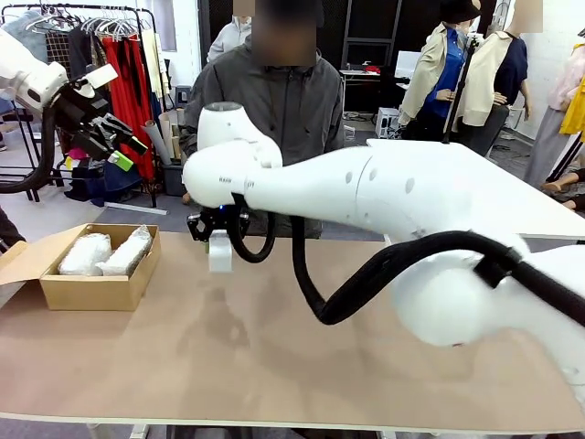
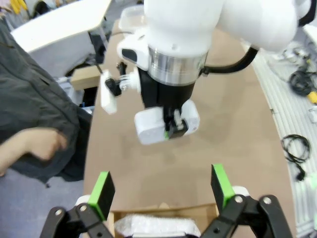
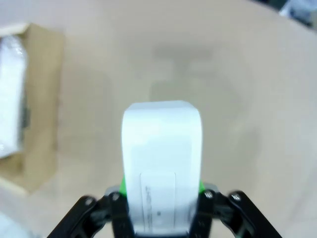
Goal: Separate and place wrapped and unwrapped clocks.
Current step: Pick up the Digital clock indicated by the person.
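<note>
While my right arm reaches across the middle of the table, its right gripper hangs above the brown surface with the bare clock clamped between its fingers, the smooth white block pointing down and clear of the tabletop. From the right wrist camera I see that same unwrapped block standing between the black fingers, green pads just peeking out on either side of it, a pale label on its near face whose print I cannot read, and its soft shadow on the table beyond. From the left wrist camera I see it from the other side, pinched in the right gripper under the white wrist. My left gripper is raised high at the left edge of the front view, well above the cardboard box; in its own camera its green-padded fingers stand wide apart with nothing between them. Both wrapped clocks lie side by side inside the box, crinkly plastic around each, and I catch a bit of that wrap directly below the left gripper. A person in a dark jacket stands at the far side, one hand near the table edge.
</note>
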Motion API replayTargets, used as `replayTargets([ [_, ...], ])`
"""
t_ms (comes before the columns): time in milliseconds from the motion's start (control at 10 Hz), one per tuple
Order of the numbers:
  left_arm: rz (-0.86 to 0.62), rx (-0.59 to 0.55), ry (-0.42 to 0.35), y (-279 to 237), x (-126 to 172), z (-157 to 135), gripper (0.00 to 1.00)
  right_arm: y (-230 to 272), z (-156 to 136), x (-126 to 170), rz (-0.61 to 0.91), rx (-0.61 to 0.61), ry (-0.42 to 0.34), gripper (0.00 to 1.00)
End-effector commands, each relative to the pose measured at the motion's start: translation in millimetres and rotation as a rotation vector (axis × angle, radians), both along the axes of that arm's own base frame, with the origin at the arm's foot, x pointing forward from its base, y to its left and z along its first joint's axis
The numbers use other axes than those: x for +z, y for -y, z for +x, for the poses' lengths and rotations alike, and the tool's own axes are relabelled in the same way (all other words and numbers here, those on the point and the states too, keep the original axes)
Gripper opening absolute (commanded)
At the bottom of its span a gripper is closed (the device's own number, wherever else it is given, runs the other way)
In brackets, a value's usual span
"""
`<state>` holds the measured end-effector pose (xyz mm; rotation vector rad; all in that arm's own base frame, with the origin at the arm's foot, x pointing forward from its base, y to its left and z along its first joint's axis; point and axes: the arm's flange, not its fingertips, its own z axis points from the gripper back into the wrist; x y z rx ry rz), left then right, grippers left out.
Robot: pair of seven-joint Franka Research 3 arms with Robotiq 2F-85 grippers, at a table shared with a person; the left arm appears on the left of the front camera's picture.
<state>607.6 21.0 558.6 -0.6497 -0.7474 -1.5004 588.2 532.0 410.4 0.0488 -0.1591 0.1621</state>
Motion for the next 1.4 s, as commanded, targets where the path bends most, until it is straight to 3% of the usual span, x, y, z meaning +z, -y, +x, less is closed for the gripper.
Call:
replayTargets([
  [0, 0.004, -0.007, 0.0, -1, 0, -2, 1.0, 36, -35, 33, -0.073, -0.041, -0.04, 0.0],
  [400, 0.004, -0.007, 0.0, -1, 0, -2, 1.0, 66, -53, 106, -0.051, -0.023, -0.016, 0.0],
  [900, 0.004, -0.007, 0.0, -1, 0, -2, 1.0, 116, -58, 194, -0.035, -0.096, 0.045, 0.0],
  [1300, 0.004, -0.007, 0.0, -1, 0, -2, 1.0, 143, -67, 224, -0.012, -0.138, 0.09, 0.0],
])
